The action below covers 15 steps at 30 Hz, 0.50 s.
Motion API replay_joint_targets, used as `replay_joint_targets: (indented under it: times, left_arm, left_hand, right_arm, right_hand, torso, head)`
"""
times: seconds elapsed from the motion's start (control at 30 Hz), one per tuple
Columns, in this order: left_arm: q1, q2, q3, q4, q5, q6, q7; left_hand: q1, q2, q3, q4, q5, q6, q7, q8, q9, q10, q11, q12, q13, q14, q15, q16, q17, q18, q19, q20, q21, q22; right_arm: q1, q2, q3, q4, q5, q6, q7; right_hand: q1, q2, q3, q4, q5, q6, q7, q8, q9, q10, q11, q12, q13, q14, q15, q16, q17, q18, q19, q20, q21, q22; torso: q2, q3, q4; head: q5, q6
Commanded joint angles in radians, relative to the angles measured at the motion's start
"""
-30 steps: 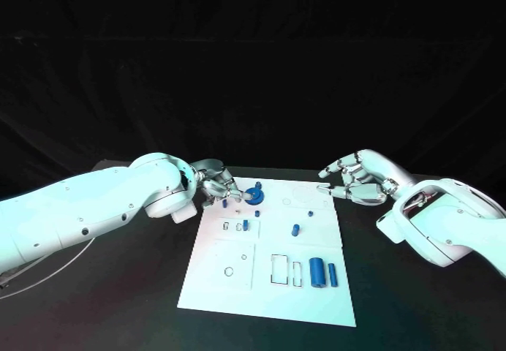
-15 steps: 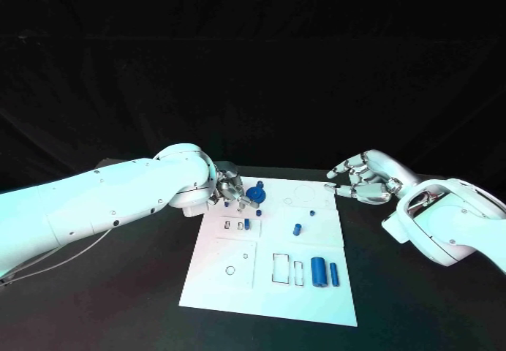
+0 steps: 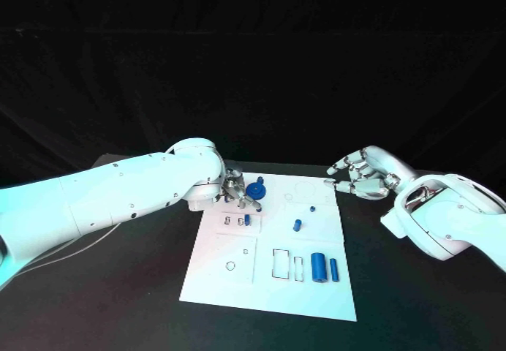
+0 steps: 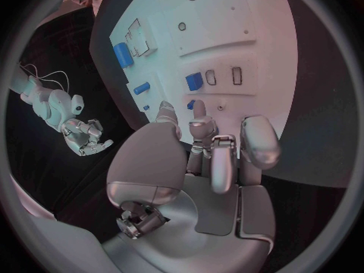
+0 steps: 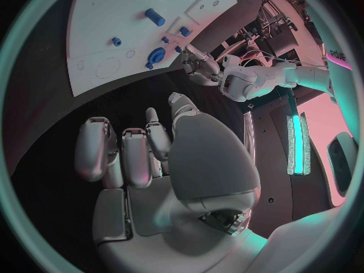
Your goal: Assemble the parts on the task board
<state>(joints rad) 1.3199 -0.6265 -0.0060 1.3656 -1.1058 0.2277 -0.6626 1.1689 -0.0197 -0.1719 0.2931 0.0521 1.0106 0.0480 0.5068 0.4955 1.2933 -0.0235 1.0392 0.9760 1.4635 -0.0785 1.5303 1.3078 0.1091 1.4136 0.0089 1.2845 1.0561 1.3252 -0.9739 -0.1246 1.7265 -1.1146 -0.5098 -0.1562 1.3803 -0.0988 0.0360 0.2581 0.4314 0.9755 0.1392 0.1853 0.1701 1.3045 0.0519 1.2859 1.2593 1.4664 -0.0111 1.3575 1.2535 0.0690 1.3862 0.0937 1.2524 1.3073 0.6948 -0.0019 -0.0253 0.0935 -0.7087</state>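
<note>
The white task board (image 3: 238,272) lies mid-table. My left hand (image 3: 236,190) hovers over its far left part, beside a blue round part (image 3: 257,192) standing on the board. In the left wrist view, thumb and a finger (image 4: 199,112) are open around a small blue peg (image 4: 190,105) just beyond a blue block (image 4: 194,80) in its slot. My right hand (image 3: 362,178) hangs off the board's far right corner, fingers loosely bent and holding nothing. The right wrist view shows the round part (image 5: 156,56) with the left hand (image 5: 199,67) close by.
Two blue cylinders (image 3: 316,269) (image 3: 333,269) lie at the board's near right beside empty outlined slots (image 3: 279,265). A short cylinder (image 3: 296,224) and a small peg (image 3: 312,208) sit mid-board. Black table (image 3: 126,292) surrounds the board.
My left arm has swung right over the board's far left part, carrying the hand from the round part toward the small peg. The right hand has drawn back slightly.
</note>
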Motion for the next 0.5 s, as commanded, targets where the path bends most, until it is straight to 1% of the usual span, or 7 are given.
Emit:
replay_joint_targets:
  times: [0.03,0.13,0.2,0.27,0.33,0.43,0.5]
  left_arm:
    - [0.001,0.013,-0.002,-0.014,-0.003,0.038,0.000]
    - [0.001,0.018,-0.003,-0.023,0.001,0.039,0.003]
    - [0.001,0.022,-0.005,-0.031,0.003,0.042,0.004]
    - [0.000,0.025,-0.007,-0.037,0.004,0.044,0.005]
    - [0.000,0.027,-0.008,-0.043,0.004,0.049,0.008]
    - [-0.001,0.027,-0.010,-0.050,0.005,0.052,0.012]
    - [-0.001,0.028,-0.010,-0.054,0.005,0.053,0.013]
  left_hand:
    - [-0.030,-0.003,-0.007,0.001,0.000,-0.013,0.000,0.007,0.009,-0.008,0.002,-0.005,-0.002,0.089,-0.004,0.000,0.204,-0.019,-0.003,0.002,0.006,0.002]
    - [-0.035,-0.005,-0.006,0.001,0.000,-0.014,0.001,0.008,0.012,-0.009,0.002,-0.005,-0.002,0.089,-0.003,0.000,0.204,-0.019,-0.004,0.003,0.006,0.002]
    - [-0.037,-0.005,-0.006,0.001,0.000,-0.015,0.001,0.008,0.013,-0.009,0.002,-0.006,-0.003,0.089,-0.003,0.001,0.205,-0.019,-0.004,0.003,0.007,0.002]
    - [-0.037,-0.004,-0.005,0.001,0.000,-0.015,0.001,0.008,0.013,-0.011,0.002,-0.009,-0.006,0.090,-0.003,0.002,0.207,-0.019,-0.004,0.003,0.007,0.004]
    - [-0.037,-0.003,-0.004,0.000,0.000,-0.015,0.001,0.009,0.014,-0.012,0.002,-0.010,-0.006,0.090,-0.003,0.002,0.207,-0.019,-0.004,0.003,0.008,0.005]
    - [-0.035,-0.003,-0.002,0.000,0.000,-0.016,0.001,0.009,0.015,-0.012,0.002,-0.011,-0.007,0.090,-0.003,0.002,0.207,-0.019,-0.004,0.003,0.008,0.005]
    - [-0.034,-0.003,-0.001,-0.001,0.000,-0.016,0.001,0.009,0.016,-0.013,0.002,-0.011,-0.008,0.090,-0.003,0.003,0.208,-0.019,-0.004,0.003,0.008,0.005]
  right_arm:
    - [-0.001,0.006,0.000,-0.002,-0.016,-0.002,-0.006]
    - [-0.001,0.009,0.000,-0.003,-0.016,-0.003,-0.004]
    - [-0.002,0.011,0.000,-0.004,-0.016,-0.004,-0.003]
    - [-0.002,0.011,0.000,-0.004,-0.016,-0.004,-0.003]
    - [-0.002,0.012,0.000,-0.004,-0.016,-0.004,-0.003]
    - [-0.002,0.013,0.000,-0.005,-0.016,-0.002,-0.002]
    - [-0.003,0.015,0.000,-0.005,-0.016,-0.001,-0.001]
  right_hand:
    - [-0.007,0.000,-0.002,0.003,0.000,0.002,-0.003,0.005,0.002,0.007,0.001,0.005,-0.001,0.031,-0.009,-0.004,-0.001,0.007,-0.001,-0.005,-0.004,0.059]
    - [-0.007,0.000,-0.002,0.003,0.001,0.002,-0.003,0.005,0.002,0.007,0.001,0.004,-0.001,0.030,-0.009,-0.004,-0.002,0.007,-0.001,-0.005,-0.005,0.059]
    - [-0.008,0.001,-0.002,0.003,0.002,0.001,-0.003,0.005,0.001,0.006,0.001,0.004,-0.002,0.030,-0.009,-0.005,-0.002,0.007,-0.001,-0.005,-0.006,0.059]
    - [-0.008,0.001,-0.001,0.003,0.005,0.000,-0.003,0.005,0.001,0.006,0.001,0.004,-0.002,0.031,-0.009,-0.005,-0.001,0.007,-0.001,-0.005,-0.006,0.059]
    - [-0.008,0.001,-0.001,0.003,0.005,0.000,-0.003,0.005,0.001,0.006,0.001,0.004,-0.002,0.031,-0.009,-0.005,-0.001,0.007,-0.001,-0.005,-0.006,0.059]
    - [-0.007,0.001,-0.001,0.003,0.007,0.000,-0.003,0.005,0.001,0.009,0.001,0.007,0.001,0.032,-0.009,-0.002,0.003,0.006,0.002,-0.005,-0.002,0.061]
    - [-0.007,0.001,-0.001,0.003,0.008,0.000,-0.003,0.005,0.001,0.009,0.001,0.006,0.001,0.032,-0.009,-0.002,0.003,0.006,0.002,-0.005,-0.002,0.061]
  torso:
    - [0.002,0.0001,-0.0014]
    - [0.004,-0.0009,-0.0036]
    - [0.004,-0.0006,-0.0033]
    - [0.006,-0.0013,-0.0038]
    - [0.006,-0.0013,-0.0030]
    - [0.007,-0.0013,-0.0043]
    - [0.009,-0.0011,-0.0053]
  head:
    - [0.002,-0.003]
    - [0.003,-0.005]
    - [0.003,-0.007]
    - [0.004,-0.008]
    - [0.002,-0.010]
    - [-0.002,-0.017]
    - [-0.001,-0.017]
